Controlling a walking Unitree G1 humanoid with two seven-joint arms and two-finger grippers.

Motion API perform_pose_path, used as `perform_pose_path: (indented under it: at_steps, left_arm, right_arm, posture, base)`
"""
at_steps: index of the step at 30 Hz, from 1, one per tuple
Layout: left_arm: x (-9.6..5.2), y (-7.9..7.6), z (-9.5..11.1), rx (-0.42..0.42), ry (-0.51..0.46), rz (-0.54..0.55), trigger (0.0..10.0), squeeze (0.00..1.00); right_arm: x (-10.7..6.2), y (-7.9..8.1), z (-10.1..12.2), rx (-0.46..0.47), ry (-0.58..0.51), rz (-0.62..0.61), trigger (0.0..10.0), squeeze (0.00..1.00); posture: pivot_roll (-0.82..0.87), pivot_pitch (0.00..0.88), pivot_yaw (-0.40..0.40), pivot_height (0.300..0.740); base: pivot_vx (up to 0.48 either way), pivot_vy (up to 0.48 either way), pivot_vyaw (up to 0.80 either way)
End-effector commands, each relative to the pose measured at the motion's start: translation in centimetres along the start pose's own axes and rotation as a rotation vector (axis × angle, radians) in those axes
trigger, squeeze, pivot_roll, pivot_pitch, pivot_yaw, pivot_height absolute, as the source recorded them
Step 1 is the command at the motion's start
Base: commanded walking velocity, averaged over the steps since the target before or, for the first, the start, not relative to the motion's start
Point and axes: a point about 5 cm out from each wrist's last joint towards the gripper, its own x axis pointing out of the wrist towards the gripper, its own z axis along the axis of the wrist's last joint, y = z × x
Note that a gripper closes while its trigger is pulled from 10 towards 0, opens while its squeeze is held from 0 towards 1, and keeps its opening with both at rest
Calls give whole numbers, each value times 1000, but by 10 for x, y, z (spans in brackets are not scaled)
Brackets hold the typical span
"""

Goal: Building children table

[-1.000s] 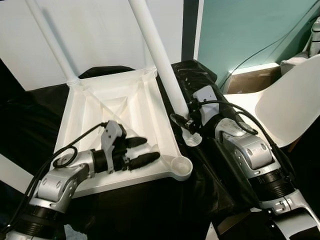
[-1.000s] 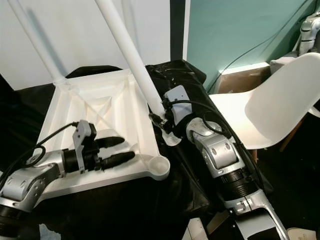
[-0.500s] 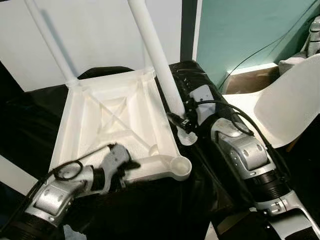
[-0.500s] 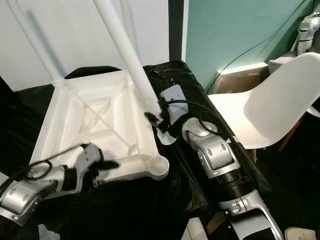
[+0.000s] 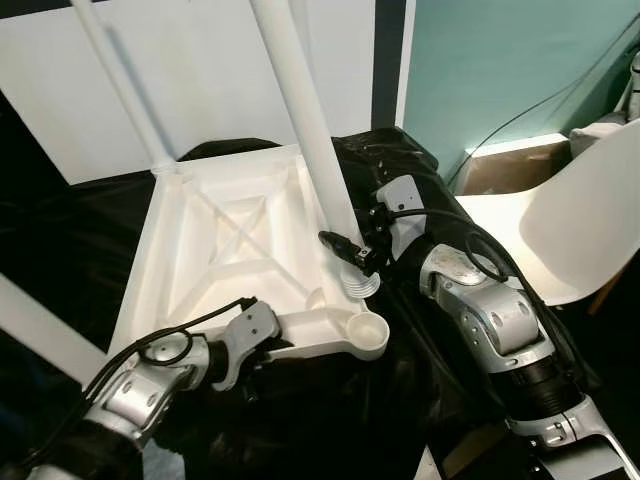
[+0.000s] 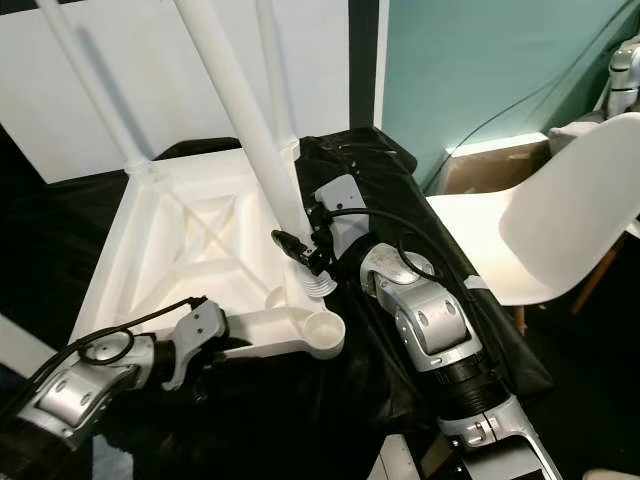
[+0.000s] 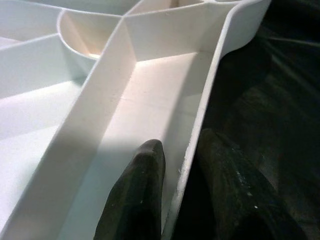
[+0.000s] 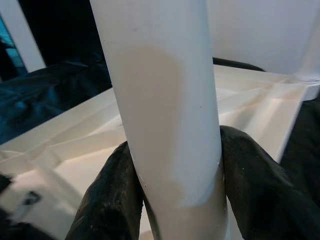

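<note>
The white tabletop lies upside down on black cloth, its ribbed underside facing up. One white leg stands in its far left corner. My right gripper is shut on another white leg close to its threaded end. That end hangs tilted just above and behind the near right corner socket. In the right wrist view both fingers press the leg's sides. My left gripper is shut on the tabletop's near rim, with one finger inside the rim and one outside.
A white chair stands at the right, beside my right arm. A cardboard box sits against the teal wall behind it. A white panel backs the table. A white bar crosses the lower left.
My left gripper left the inside of the tabletop, dropped to its near rim and shut on it. The held leg's threaded end shifted slightly left toward the corner socket.
</note>
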Motion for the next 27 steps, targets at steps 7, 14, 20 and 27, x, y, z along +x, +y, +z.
perform_pose_path:
  at_steps: [7,14,20,27]
  left_arm:
    - [8,8,6,-35,-47,36,10000,0]
    - [2,22,22,-19,-111,78,10000,0]
    - [-3,36,42,-40,-229,138,10000,0]
    - [-6,55,56,-71,-309,251,10000,0]
  right_arm:
    - [-2,7,-6,22,8,20,10000,0]
    - [-2,9,-8,29,11,20,10000,0]
    - [-2,9,-9,31,10,14,10000,0]
    - [-2,9,-9,32,10,13,10000,0]
  posture:
    - [-46,0,58,740]
    - [-49,0,68,740]
    - [-53,0,74,740]
    - [-59,0,76,740]
  base:
    - [0,0,0]
    - [0,0,0]
    - [0,0,0]
    - [0,0,0]
